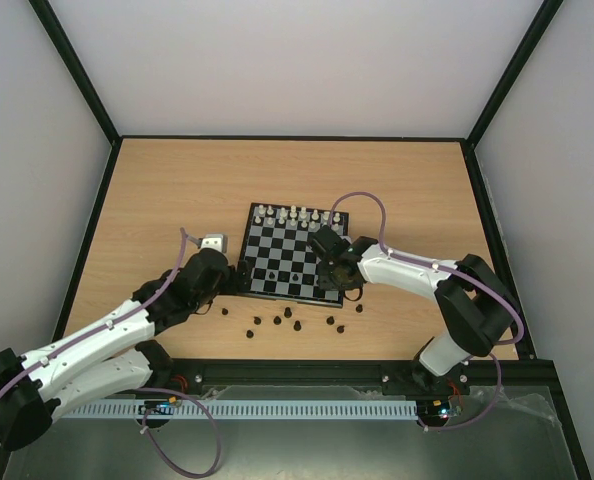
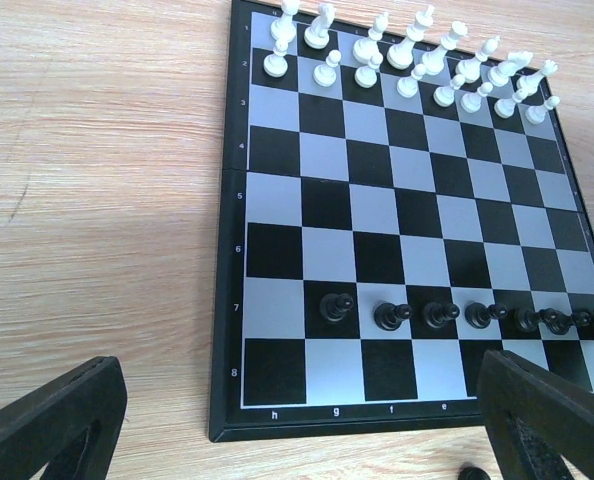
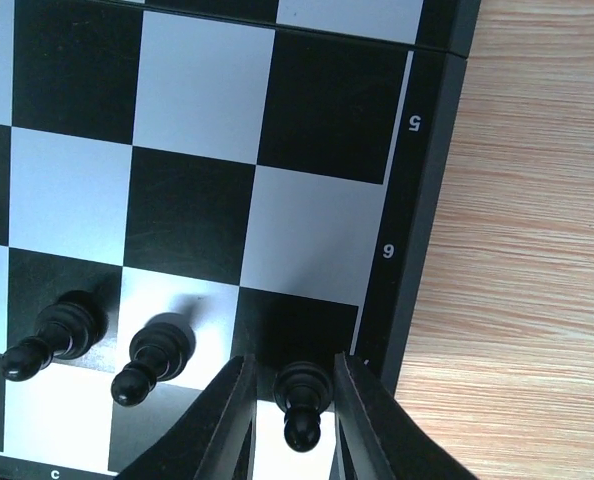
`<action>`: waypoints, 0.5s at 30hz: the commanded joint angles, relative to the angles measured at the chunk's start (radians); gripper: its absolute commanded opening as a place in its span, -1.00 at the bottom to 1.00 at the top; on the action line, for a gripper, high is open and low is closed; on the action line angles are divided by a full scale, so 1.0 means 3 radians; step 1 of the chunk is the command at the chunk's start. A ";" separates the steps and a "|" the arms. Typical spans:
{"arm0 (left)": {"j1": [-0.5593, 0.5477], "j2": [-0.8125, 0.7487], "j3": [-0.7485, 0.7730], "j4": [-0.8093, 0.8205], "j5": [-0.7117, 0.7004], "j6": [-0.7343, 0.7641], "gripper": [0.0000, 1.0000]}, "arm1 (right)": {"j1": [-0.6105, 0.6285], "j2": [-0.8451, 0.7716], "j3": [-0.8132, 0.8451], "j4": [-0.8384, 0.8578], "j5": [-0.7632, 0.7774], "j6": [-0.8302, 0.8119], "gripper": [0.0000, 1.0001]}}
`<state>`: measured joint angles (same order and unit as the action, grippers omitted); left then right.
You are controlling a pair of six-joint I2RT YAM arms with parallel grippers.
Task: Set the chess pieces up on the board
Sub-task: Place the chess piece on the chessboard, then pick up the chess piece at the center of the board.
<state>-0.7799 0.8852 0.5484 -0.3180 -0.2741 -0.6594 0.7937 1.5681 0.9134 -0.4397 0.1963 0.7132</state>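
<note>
Right wrist view is showing the right end effector (image 3: 293,372) hanging low over the board (image 3: 409,200), its fingers (image 3: 227,420) standing only narrowly apart on either side of a black pawn (image 3: 302,398). A sliver of space is showing on both sides of that pawn, so the fingers are flanking it rather than squeezing it. It is standing on its own base on the dark square at the end of row seven, right beside the board's numbered border. Two neighbouring pawns (image 3: 152,355) are standing next to it along the same row.

Over on the other side, the left end effector (image 2: 297,420) is hovering at the board's near edge with its fingers (image 2: 57,420) spread wide and holding nothing. From its camera, the line of black pawns (image 2: 439,313) is running along row seven, and the white pieces (image 2: 417,50) are filling the two far rows.

From above, the board is lying in the middle of the tabletop (image 1: 157,200) with both arms reaching to its near side. Loose black pieces (image 1: 277,321) are lying scattered on the wood just in front of the board, off its squares.
</note>
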 commanded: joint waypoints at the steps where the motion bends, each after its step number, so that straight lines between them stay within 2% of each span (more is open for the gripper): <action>1: 0.0025 -0.0068 0.0034 -0.0088 -0.0083 -0.0043 0.98 | 0.0024 -0.0118 0.0083 -0.0102 -0.0009 -0.0053 -0.54; 5: 0.0035 -0.0027 0.0045 -0.0095 -0.0089 -0.0067 0.98 | 0.0024 -0.0327 0.0087 -0.0112 0.0071 -0.0079 -0.39; 15: 0.0081 -0.0042 -0.0043 -0.0150 -0.0147 -0.0179 0.98 | 0.0024 -0.0708 0.0151 -0.0005 0.0092 -0.0240 0.12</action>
<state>-0.7662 0.8822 0.5484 -0.3405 -0.2947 -0.6926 0.7937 1.3945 0.9432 -0.4316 0.2092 0.6655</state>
